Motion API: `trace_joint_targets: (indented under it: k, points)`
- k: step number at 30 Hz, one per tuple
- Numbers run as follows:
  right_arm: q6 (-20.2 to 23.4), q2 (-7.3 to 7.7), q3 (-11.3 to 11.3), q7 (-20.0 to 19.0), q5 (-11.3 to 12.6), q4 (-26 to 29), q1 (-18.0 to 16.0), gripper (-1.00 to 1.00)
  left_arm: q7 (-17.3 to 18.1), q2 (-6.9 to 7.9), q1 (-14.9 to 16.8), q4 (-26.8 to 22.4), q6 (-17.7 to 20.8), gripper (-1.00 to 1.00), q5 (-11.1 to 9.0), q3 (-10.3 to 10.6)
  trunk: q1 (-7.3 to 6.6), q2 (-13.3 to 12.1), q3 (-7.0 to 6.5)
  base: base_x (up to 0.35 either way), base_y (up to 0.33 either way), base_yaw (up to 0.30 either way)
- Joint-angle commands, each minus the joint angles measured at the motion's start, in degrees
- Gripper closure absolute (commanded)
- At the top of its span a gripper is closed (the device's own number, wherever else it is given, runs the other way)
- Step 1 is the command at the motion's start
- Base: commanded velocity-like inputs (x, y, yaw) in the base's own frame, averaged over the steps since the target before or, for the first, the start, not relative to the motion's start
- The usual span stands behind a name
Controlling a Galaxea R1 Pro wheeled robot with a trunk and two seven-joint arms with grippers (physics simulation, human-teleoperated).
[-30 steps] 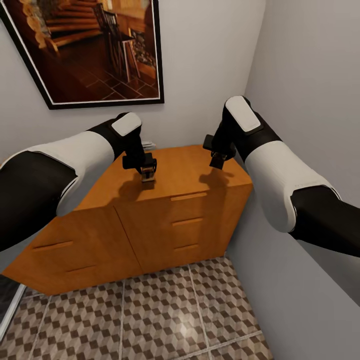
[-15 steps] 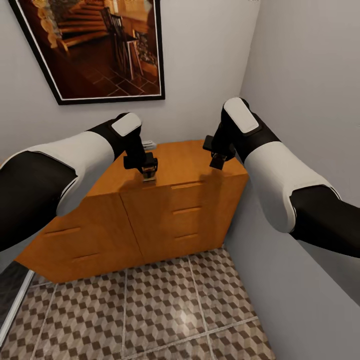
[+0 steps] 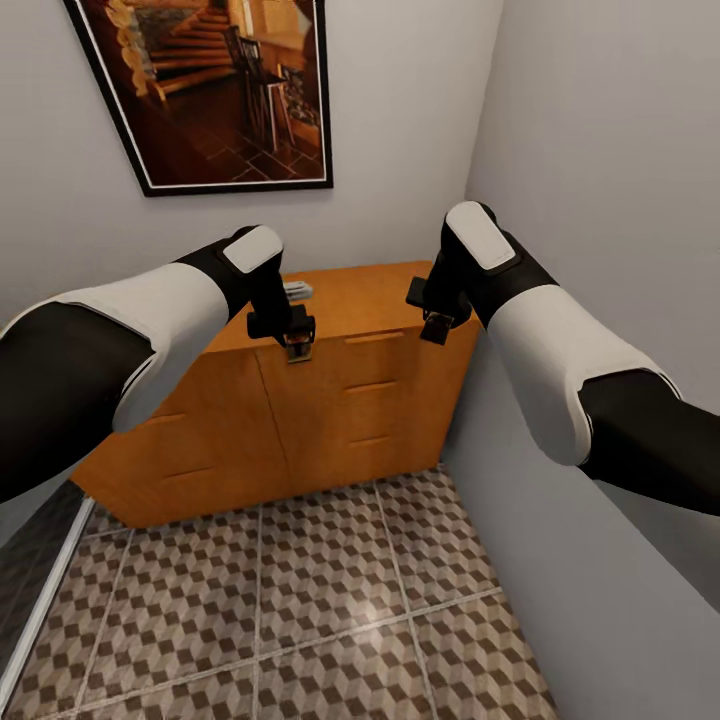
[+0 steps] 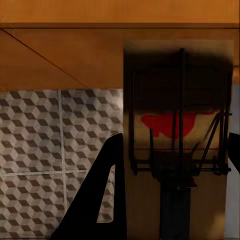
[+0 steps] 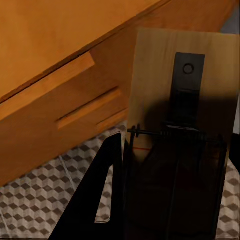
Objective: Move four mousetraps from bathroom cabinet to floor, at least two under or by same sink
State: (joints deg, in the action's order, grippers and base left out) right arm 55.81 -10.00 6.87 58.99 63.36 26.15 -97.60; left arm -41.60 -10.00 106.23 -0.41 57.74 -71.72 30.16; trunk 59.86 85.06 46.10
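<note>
My left gripper point(image 3: 297, 349) clamps a mousetrap point(image 4: 178, 125), a pale wooden board with dark wire and a red spot. My right gripper point(image 3: 436, 330) clamps a second trap point(image 5: 181, 110), pale wood with a black plate. Both hang over the cube-patterned floor point(image 3: 330, 580). Beyond, I see no more traps on the cabinet.

Two robot arms each carry one mousetrap, the left trap point(image 4: 180, 125) and the right trap point(image 5: 180, 130), while one wooden cabinet point(image 3: 330, 420) stands below one framed picture point(image 3: 215, 85).
</note>
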Motion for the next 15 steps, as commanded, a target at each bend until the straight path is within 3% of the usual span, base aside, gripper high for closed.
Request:
trace_joint_targets:
  k: [1, 15]
  points:
    - [0.1, 0.0, 0.2, 0.4, 0.5, 0.0, 0.0, 1.0, -0.6, 0.0, 0.0, 0.0, 0.2, 1.0, -0.5, 0.3, -0.04, 0.0, 0.05, -0.339, 0.0, 0.0]
    - [-1.7, 0.0, 0.2, 0.3, 0.5, -3.1, 0.0, 1.0, -0.8, 0.0, 0.0, 0.0, 0.2, 1.0, -0.4, 0.2, -0.04, 0.0, 0.05, -0.338, 0.0, 0.0]
